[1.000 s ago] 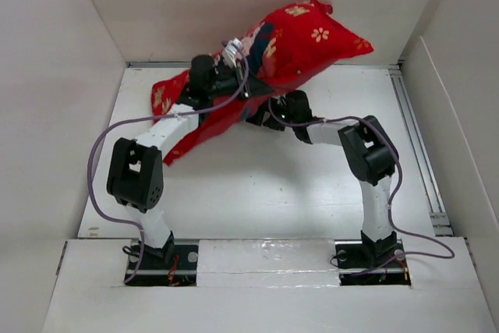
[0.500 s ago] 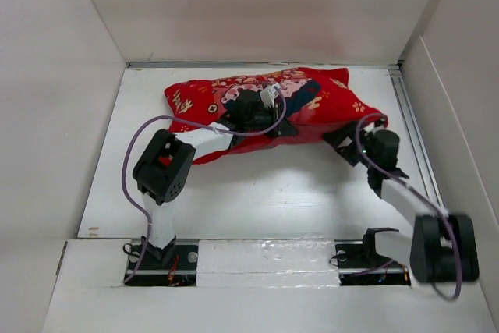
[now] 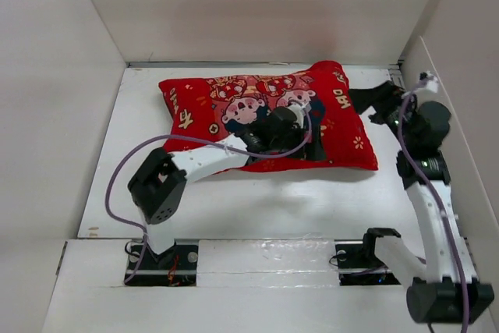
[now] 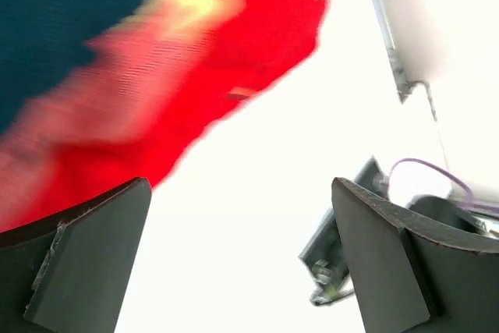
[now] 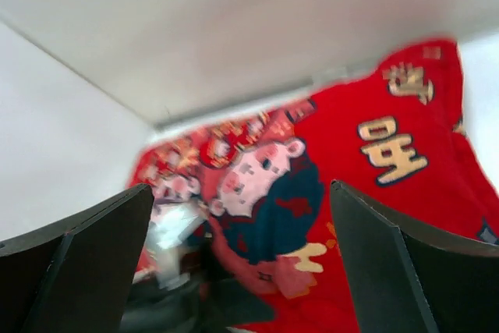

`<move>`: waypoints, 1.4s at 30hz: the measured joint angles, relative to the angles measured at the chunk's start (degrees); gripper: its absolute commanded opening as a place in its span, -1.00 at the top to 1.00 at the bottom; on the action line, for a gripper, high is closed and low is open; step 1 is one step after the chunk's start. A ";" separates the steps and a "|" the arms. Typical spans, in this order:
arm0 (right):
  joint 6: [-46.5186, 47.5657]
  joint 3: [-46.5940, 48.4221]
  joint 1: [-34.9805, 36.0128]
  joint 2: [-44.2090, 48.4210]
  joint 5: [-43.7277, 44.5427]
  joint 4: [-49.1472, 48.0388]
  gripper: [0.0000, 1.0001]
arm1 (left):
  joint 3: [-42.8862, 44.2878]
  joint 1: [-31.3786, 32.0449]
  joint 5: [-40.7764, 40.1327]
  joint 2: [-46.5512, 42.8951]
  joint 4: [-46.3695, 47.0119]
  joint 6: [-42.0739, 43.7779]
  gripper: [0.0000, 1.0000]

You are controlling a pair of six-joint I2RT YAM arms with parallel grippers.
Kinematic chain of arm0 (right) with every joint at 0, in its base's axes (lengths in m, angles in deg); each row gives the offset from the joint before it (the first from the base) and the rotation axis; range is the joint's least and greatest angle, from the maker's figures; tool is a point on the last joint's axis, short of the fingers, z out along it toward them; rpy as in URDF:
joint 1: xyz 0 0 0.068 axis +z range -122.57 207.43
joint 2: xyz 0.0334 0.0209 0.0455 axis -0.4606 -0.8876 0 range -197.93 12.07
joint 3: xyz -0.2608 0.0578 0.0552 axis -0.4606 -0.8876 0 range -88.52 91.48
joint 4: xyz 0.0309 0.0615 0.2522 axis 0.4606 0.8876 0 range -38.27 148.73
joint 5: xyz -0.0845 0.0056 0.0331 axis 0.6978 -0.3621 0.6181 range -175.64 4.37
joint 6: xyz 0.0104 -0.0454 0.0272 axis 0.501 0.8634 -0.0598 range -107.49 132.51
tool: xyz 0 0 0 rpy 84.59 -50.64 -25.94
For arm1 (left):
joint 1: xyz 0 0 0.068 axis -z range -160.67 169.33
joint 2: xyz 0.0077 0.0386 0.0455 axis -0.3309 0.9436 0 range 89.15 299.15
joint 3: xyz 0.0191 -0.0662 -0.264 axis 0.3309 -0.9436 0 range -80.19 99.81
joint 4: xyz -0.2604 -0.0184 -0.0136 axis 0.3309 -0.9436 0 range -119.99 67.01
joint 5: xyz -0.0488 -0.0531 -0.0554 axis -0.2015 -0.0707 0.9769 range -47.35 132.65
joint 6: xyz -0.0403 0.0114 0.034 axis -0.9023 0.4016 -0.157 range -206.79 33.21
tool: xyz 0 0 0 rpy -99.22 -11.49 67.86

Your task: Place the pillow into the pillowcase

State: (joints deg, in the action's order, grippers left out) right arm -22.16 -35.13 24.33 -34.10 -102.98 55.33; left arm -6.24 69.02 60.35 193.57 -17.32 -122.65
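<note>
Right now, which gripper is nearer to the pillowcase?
Left. The left gripper is open over the near edge of the pillowcase, about mid-length, with the cloth close in its wrist view. The right gripper, also open, is off the right end, farther back.

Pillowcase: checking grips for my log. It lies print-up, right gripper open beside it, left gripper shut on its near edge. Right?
No: the left gripper is open, nothing between its fingers, as the left wrist view shows. The pillowcase does lie print-up, the right gripper open beside it.
</note>
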 measured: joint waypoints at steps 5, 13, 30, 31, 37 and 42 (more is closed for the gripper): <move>2.21 -3.78 3.63 -12.68 -2.05 -0.24 -1.00 | 5.09 3.87 -10.60 -10.64 -10.60 -0.85 -1.00; 2.25 -8.33 8.35 -26.67 -0.28 -2.23 -1.00 | 5.03 -23.45 -23.43 -19.87 -12.09 -5.86 -1.00; 3.87 -12.13 17.86 -5.92 7.41 2.43 -1.00 | 25.70 -44.19 -11.15 17.94 -11.47 -0.63 -1.00; 4.72 -11.10 19.02 -6.91 8.00 3.87 -1.00 | 25.66 -44.22 -11.56 16.55 -11.91 -0.26 -1.00; 5.44 -9.57 22.75 -8.94 7.91 8.02 -1.00 | 35.82 -44.24 -15.41 10.25 -18.29 4.37 -1.00; -2.86 -17.00 28.00 0.70 11.98 8.24 -1.00 | 47.80 -46.73 -11.72 12.66 -18.53 6.99 -1.00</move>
State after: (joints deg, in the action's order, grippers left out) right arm -25.02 -52.13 52.33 -33.40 -91.00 63.57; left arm 41.56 22.29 48.63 206.22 -35.85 -115.65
